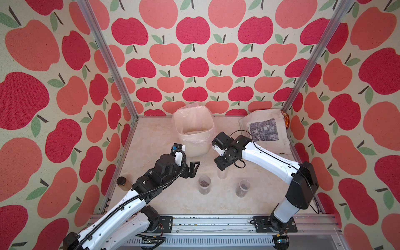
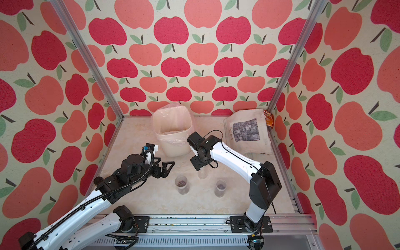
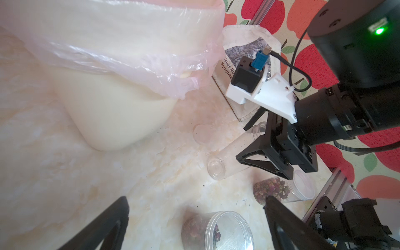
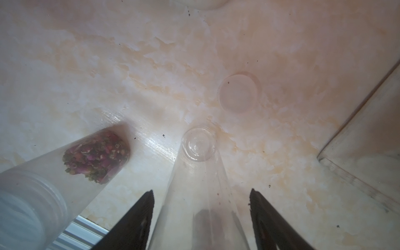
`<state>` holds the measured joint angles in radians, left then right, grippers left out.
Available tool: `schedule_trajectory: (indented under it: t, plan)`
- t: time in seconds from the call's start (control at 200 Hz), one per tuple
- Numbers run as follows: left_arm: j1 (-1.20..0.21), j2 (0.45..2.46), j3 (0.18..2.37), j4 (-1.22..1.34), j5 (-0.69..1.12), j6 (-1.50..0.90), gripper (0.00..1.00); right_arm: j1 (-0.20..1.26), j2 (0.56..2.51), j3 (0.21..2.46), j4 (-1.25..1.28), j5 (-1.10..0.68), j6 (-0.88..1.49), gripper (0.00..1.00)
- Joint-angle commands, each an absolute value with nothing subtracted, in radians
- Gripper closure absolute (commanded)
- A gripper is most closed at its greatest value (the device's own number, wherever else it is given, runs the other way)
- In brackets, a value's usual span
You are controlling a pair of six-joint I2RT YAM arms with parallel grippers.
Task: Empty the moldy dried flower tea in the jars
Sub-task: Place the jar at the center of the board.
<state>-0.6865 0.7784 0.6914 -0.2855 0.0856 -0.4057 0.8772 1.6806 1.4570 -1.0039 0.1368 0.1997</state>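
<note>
Three clear jars stand on the marble table. The left jar (image 1: 204, 184) and the right jar (image 1: 243, 187) are lidded, and each holds dried flower tea (image 1: 204, 183) (image 4: 97, 158). Standing between them and farther back, the third jar (image 1: 222, 173) (image 4: 199, 147) is empty and lidless, and its round lid (image 4: 238, 95) lies flat beside it. My right gripper (image 1: 221, 167) (image 4: 201, 191) is open around this empty jar, with a gap at each finger. My left gripper (image 1: 193, 170) (image 3: 195, 200) hangs wide open just above and behind the left jar (image 3: 216, 231), holding nothing.
A cream bin (image 1: 194, 149) with a plastic liner stands at the back centre, close behind both grippers. A printed cloth bag (image 1: 266, 129) lies at the back right with an orange packet (image 1: 286, 121) behind it. A brown bottle (image 1: 123, 183) stands at the table's left edge.
</note>
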Motion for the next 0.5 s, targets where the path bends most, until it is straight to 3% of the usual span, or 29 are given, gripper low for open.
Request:
schedule_trajectory:
  t: [0.0,0.34,0.495]
  plan:
    - [-0.681,0.767,0.681,-0.262,0.08,-0.42,0.01,0.882,1.691,1.474,-1.024,0.118,0.202,0.21]
    - [-0.678,0.749,0.673,-0.268,0.065,-0.422,0.0,0.882,1.591,1.621,-1.115,0.179,0.147,0.15]
    - [-0.676,0.742,0.659,-0.259,0.042,-0.433,0.01,0.883,1.51,1.649,-1.106,0.12,0.092,0.12]
